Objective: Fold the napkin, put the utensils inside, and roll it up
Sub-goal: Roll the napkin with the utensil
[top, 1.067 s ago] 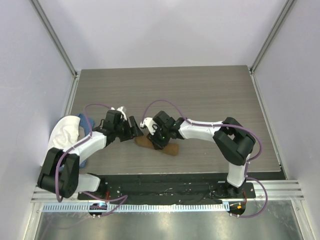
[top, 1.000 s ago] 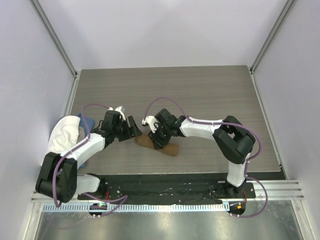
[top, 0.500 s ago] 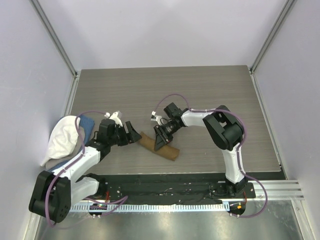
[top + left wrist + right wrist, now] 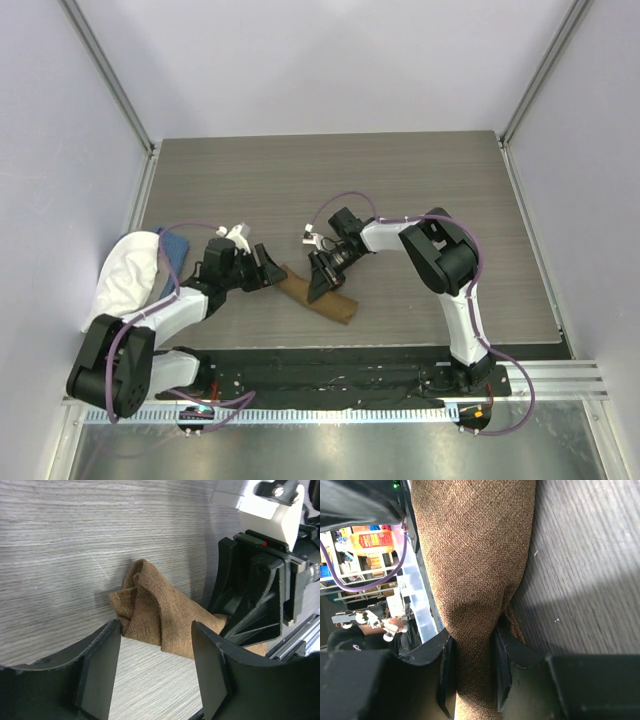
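The tan-brown napkin (image 4: 335, 304) lies as a rolled bundle on the table near its front edge. My right gripper (image 4: 320, 284) is shut on the middle of the roll. In the right wrist view the napkin (image 4: 475, 555) is pinched between the two fingers of that gripper (image 4: 472, 667). My left gripper (image 4: 270, 270) is at the roll's left end, open and holding nothing. In the left wrist view the napkin's crumpled end (image 4: 155, 610) lies just beyond the fingertips of that gripper (image 4: 155, 677). The utensils are hidden.
A white cloth (image 4: 125, 275) and a blue cloth (image 4: 176, 248) lie at the table's left edge, behind the left arm. The right gripper's body (image 4: 257, 600) stands close to the right of my left fingers. A black base rail (image 4: 330, 375) runs along the near edge.
The right wrist has turned and its forearm has swung in, still on the roll. The left gripper has drawn back slightly toward the near left, and its jaws have narrowed a little.
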`<move>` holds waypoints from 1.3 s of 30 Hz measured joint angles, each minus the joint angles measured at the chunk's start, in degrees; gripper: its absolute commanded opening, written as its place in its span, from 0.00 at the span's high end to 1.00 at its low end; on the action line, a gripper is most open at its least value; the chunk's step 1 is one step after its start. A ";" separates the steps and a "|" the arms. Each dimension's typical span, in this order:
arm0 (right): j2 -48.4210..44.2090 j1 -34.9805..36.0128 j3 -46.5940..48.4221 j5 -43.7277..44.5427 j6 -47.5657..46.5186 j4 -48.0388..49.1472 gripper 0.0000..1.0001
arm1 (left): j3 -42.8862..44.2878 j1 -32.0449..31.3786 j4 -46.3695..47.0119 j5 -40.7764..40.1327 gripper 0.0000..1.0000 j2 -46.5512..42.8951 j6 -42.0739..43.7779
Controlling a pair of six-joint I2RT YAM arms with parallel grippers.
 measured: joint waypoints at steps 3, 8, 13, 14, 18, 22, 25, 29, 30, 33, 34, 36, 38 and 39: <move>0.00 0.00 0.00 0.07 0.26 0.00 0.66 | 0.00 0.00 1.01 0.44 0.53 1.84 -0.42; 0.00 0.00 0.04 0.68 0.94 -0.07 0.61 | 0.02 0.00 2.14 0.63 0.83 4.04 -1.25; -2.21 0.24 -0.02 4.02 3.13 -0.98 0.37 | 1.16 0.00 2.60 1.62 1.00 6.32 -1.62; -3.65 0.55 -0.09 6.08 3.34 -1.22 0.34 | 1.66 -0.02 2.45 1.77 1.00 6.80 -1.57; -11.54 2.62 -1.40 19.41 2.71 -1.09 0.12 | 4.46 -0.02 -0.26 1.99 1.00 8.13 -1.55; -22.45 6.36 -5.38 37.31 0.52 1.18 0.08 | 8.48 -0.04 -6.23 1.99 1.00 9.49 -1.53; -27.87 12.79 -8.57 49.35 -1.79 4.68 0.07 | 11.39 -0.02 -10.69 2.01 1.00 10.71 -1.55; -32.48 26.03 -14.38 69.07 -6.91 10.40 0.07 | 14.05 -0.02 -15.26 2.01 1.00 11.65 -1.57; -32.37 28.81 -15.26 72.63 -7.96 11.58 0.07 | 14.58 -0.02 -16.31 2.01 1.00 11.80 -1.55; -31.19 33.62 -17.22 82.34 -10.29 13.29 0.07 | 15.37 -0.02 -18.29 2.01 1.00 11.80 -1.53; -30.42 34.58 -17.46 85.02 -10.86 13.90 0.07 | 15.47 -0.02 -18.67 2.01 1.00 11.82 -1.53; -28.41 35.91 -17.59 89.79 -12.09 14.93 0.09 | 15.72 -0.02 -19.61 2.01 1.00 11.82 -1.53; -26.27 36.72 -17.59 93.04 -13.09 15.82 0.12 | 15.98 -0.02 -20.41 2.01 1.00 11.82 -1.51; -25.35 36.94 -17.59 94.16 -13.49 16.04 0.13 | 16.09 -0.02 -20.70 2.03 1.00 11.82 -1.51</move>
